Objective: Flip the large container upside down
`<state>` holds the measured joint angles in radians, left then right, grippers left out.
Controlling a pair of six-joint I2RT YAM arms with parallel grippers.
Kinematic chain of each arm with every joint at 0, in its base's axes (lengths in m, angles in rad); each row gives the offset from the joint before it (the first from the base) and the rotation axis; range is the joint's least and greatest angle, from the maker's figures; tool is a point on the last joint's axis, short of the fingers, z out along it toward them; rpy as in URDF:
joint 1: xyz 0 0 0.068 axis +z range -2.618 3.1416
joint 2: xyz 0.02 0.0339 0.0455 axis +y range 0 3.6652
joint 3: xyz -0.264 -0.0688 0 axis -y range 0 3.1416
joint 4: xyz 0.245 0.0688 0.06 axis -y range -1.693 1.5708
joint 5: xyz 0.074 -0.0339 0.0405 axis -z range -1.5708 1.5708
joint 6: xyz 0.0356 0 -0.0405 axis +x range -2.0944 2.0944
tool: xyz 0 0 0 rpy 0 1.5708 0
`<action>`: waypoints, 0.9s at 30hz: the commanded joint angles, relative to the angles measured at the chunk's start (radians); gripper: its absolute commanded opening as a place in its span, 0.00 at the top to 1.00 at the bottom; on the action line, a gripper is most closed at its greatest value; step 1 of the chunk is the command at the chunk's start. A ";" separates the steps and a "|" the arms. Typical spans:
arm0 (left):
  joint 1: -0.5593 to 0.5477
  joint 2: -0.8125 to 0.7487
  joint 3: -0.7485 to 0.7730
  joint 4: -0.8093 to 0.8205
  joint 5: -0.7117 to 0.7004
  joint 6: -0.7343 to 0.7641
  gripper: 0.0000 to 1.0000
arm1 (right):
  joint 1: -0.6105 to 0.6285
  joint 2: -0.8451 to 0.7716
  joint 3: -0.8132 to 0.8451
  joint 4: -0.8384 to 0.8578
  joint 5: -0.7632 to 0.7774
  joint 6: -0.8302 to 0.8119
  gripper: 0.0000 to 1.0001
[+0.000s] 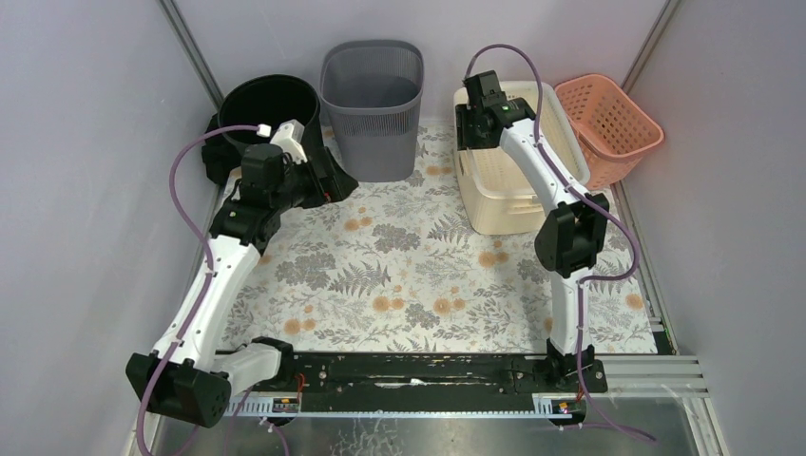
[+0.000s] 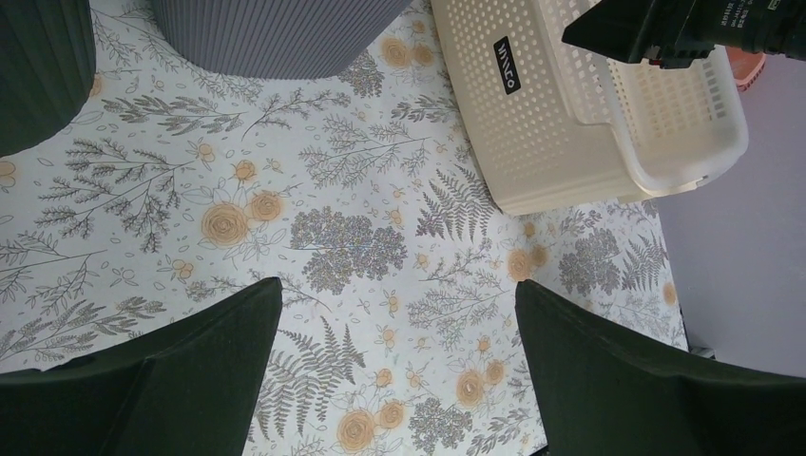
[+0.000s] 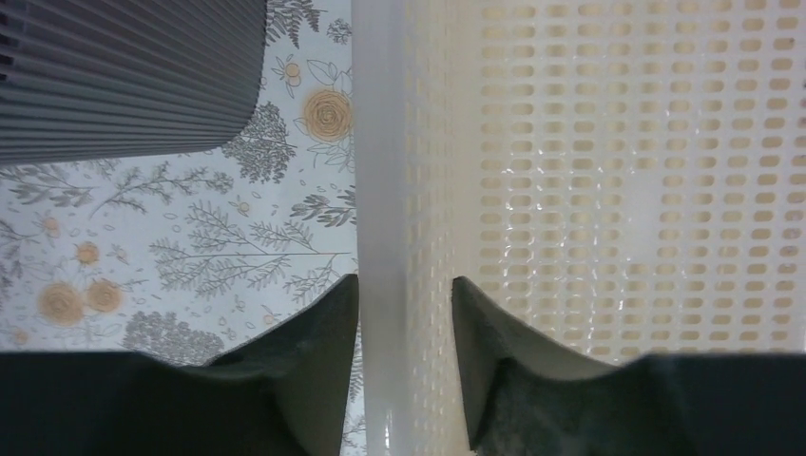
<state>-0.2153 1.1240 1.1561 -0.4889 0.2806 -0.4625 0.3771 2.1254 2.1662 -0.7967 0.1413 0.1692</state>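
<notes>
R pincer [image 3: 406,302] pinching rim wall of cream basket [image 1: 504,204], one finger inside, one outside. Basket upright, far-right on counter [image 1: 399,275], betw grey bin [image 1: 373,104] & pink basket [image 1: 608,123]. L pincer [image 2: 399,285] spread wide above counter.

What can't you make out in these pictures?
- Top view: the right arm covers much of the inside of the cream basket.
- Right wrist view: whether the right gripper is squeezing the basket's rim; too close to tell.
- Top view: the left arm hides the base of the black bin.
</notes>
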 commanded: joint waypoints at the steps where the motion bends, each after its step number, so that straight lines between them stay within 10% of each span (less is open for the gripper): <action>1: -0.005 -0.021 -0.016 -0.017 0.004 -0.012 0.00 | 0.010 0.013 0.051 -0.005 0.029 -0.010 0.63; 7: -0.004 -0.040 -0.023 -0.020 -0.004 -0.014 0.00 | 0.010 0.024 0.147 -0.044 0.050 -0.020 0.99; 18: -0.004 -0.062 -0.008 -0.028 -0.006 -0.021 0.00 | 0.009 -0.165 0.296 -0.031 0.111 -0.049 1.00; 27: -0.004 -0.088 0.025 -0.036 -0.006 -0.031 0.00 | 0.009 -0.453 0.175 0.104 -0.135 0.038 1.00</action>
<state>-0.2153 1.0676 1.1427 -0.5285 0.2798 -0.4808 0.3851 1.8416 2.3547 -0.8486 0.1329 0.1555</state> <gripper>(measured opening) 0.997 0.179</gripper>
